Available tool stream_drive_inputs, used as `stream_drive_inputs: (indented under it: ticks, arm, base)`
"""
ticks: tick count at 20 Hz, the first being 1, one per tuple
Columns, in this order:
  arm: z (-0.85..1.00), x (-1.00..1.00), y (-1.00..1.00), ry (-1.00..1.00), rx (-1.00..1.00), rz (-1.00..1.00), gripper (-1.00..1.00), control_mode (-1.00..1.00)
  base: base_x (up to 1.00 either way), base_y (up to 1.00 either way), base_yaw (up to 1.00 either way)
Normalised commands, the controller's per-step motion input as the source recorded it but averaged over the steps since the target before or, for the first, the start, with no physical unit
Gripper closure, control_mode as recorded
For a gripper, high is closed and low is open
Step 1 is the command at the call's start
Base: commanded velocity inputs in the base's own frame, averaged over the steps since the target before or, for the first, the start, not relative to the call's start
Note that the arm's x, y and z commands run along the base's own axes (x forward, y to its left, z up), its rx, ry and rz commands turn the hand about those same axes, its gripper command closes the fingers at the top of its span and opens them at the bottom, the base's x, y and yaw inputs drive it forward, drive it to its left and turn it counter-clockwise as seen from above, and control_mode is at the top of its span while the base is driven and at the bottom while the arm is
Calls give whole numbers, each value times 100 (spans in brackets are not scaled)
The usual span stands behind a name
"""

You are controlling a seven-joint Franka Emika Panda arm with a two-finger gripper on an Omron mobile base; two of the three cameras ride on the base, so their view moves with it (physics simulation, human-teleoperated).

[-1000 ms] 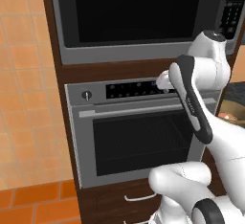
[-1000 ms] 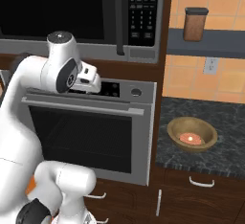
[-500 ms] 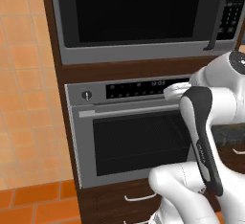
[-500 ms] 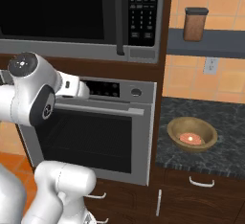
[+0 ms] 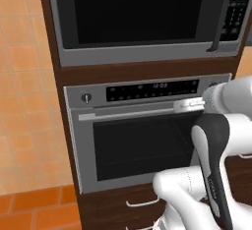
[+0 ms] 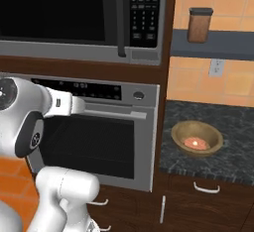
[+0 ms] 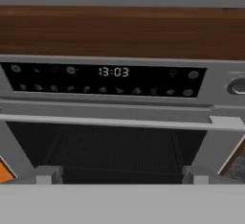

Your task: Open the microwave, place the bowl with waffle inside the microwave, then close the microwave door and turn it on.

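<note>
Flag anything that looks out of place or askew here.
Nothing is spilled or damaged. One oddity: the open gripper faces the wall oven and its bar handle, while the microwave door above is shut and the bowl with the waffle waits on the counter.

Silver-grey microwave (image 6: 99, 23) with dark window and black keypad; tan-brown bowl (image 6: 197, 138) holds a reddish-brown waffle (image 6: 196, 143); speckled dark counter (image 6: 233, 142); orange tiled wall (image 5: 24, 101).
</note>
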Motion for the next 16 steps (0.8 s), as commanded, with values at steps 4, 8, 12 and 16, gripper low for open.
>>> stream_drive_inputs:
  ticks: [4,8,12,16]
  arm:
    - [0,0,0,0,0,0,-100,100]
    - [0,0,0,0,0,0,-100,100]
    - [0,0,0,0,0,0,-100,100]
    - [0,0,0,0,0,0,-100,100]
  base:
    - [-21,-68,2]
    - [-20,-76,11]
    - [-20,-50,20]
    - [-12,-30,34]
